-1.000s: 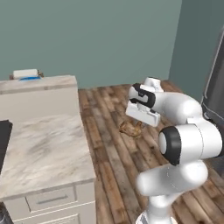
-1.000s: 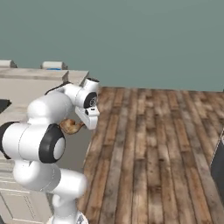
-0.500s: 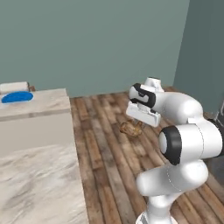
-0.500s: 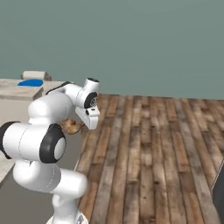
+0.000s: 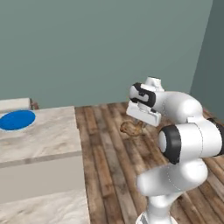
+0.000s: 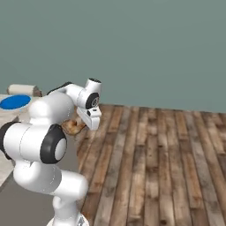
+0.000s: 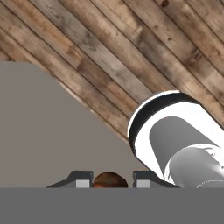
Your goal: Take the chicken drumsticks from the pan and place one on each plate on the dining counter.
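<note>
In the left base view, the gripper (image 5: 136, 124) hung over the wooden floor (image 5: 118, 148), off the dining counter's (image 5: 48, 144) right edge, its fingers clenched on a chicken drumstick (image 5: 130, 128). The golden-brown piece showed just below the white hand, clear of the counter and above the planks. The blue plate (image 5: 16, 120) lay near the counter's far edge, well apart from the drumstick, with bare marbled stone between it and the right edge. A pale rolled thing (image 5: 15, 104) sat beyond the plate at the far edge. Open floor ran from the counter's right edge to the teal wall (image 5: 100, 48).

In the right base view, the gripper (image 6: 78, 126) hung just behind the arm's upper link, and the drumstick (image 6: 73, 127) peeked out under the hand. The blue plate (image 6: 14, 102) sat at the left, on the counter (image 6: 6, 115), with the pale roll (image 6: 22, 89) just behind it. To the right, the floor (image 6: 159, 163) lay wide and bare up to the wall (image 6: 145, 48).

In the hand view, the two dark fingertips (image 7: 83, 180) stood close either side of the drumstick's (image 7: 110, 180) brown top. A flat grey face, probably the counter's side (image 7: 48, 131), ended in a slanting edge, with floor planks (image 7: 109, 52) beyond.
</note>
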